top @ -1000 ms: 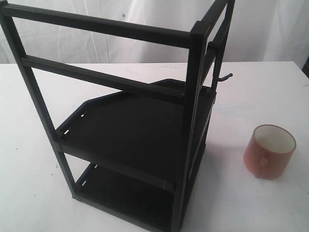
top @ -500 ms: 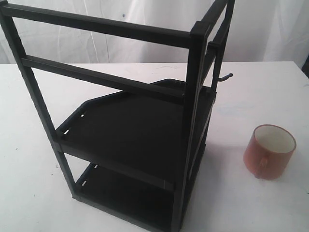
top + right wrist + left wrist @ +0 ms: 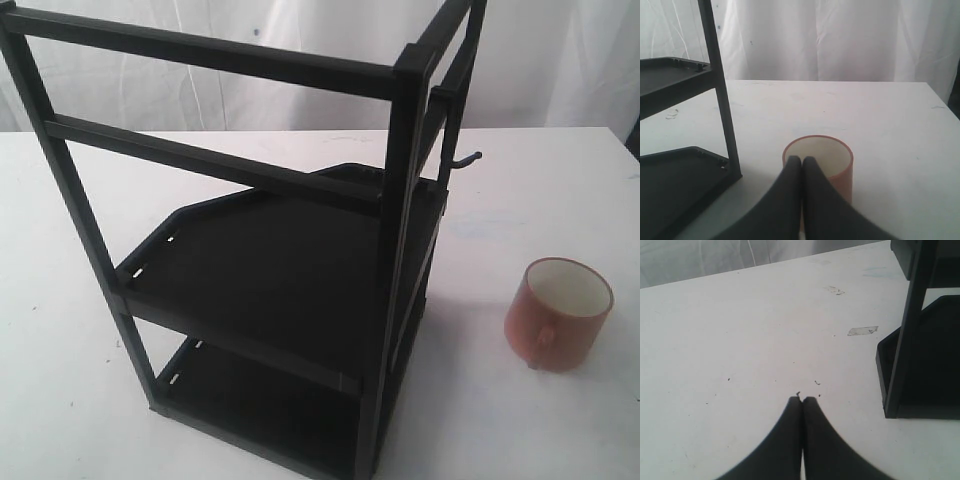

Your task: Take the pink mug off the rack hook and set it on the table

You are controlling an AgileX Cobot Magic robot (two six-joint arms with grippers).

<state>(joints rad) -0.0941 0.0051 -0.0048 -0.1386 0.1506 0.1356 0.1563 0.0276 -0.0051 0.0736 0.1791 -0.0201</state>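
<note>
The pink mug (image 3: 557, 313) stands upright on the white table (image 3: 520, 200), to the right of the black rack (image 3: 290, 270), its handle facing the camera and its white inside showing. The rack hook (image 3: 466, 159) sticks out bare from the rack's upright post. In the right wrist view my right gripper (image 3: 802, 158) is shut with nothing in it, its tips in front of the pink mug (image 3: 832, 160); whether they touch the mug cannot be told. My left gripper (image 3: 802, 399) is shut and empty over bare table (image 3: 740, 340), beside the rack's foot (image 3: 900, 370). Neither gripper shows in the exterior view.
The rack has two flat shelf trays (image 3: 290, 260) and takes up the middle of the exterior view. A white curtain (image 3: 830, 40) hangs behind the table. A small piece of tape (image 3: 862, 331) lies on the table near the rack's base.
</note>
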